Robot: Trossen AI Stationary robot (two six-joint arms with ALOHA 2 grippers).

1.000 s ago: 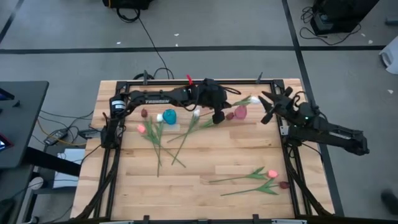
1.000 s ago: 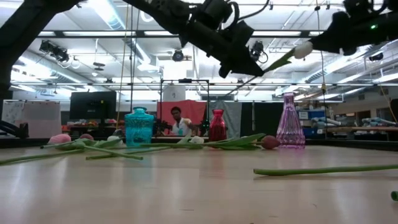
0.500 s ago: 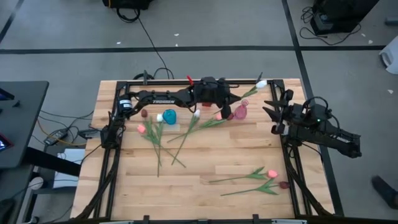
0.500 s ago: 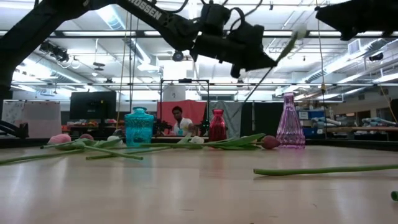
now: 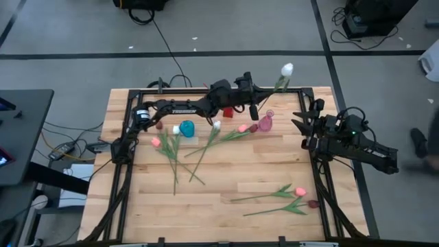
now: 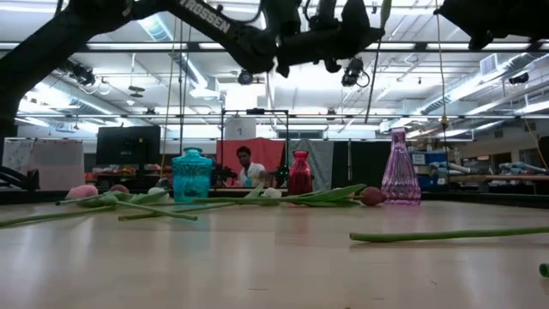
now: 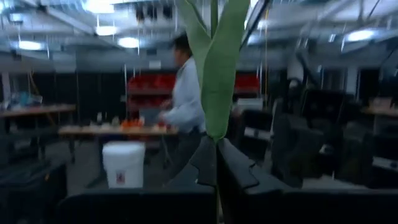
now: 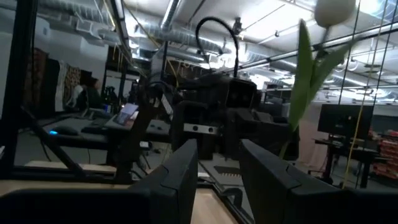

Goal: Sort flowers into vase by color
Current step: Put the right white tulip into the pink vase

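Writing: we read "TROSSEN" in white letters on the left arm [image 5: 180, 107]; in the low view only the end "ROSSEN" shows.
Left hand [image 5: 251, 88]: pressed together on the stem of a white tulip [image 5: 286, 69], held high above the pink vase [image 5: 266, 122], with the head beyond the counter [image 5: 226, 213] edge behind that vase.
Right hand [image 5: 302, 124]: spread, holding nothing, just to the right of the pink vase.
Vases: we count three in the low view, namely the pink vase, a teal vase [image 6: 191, 175] far left of it, and a dark red vase [image 6: 298, 173] between them.
Flowers on the counter: we count about eight; six or so lie left of the pink vase, touching and crossing each other, and two [image 5: 291, 196] lie well in front of it.
Person [image 6: 247, 168]: in the room behind, seen between the teal and dark red vases.
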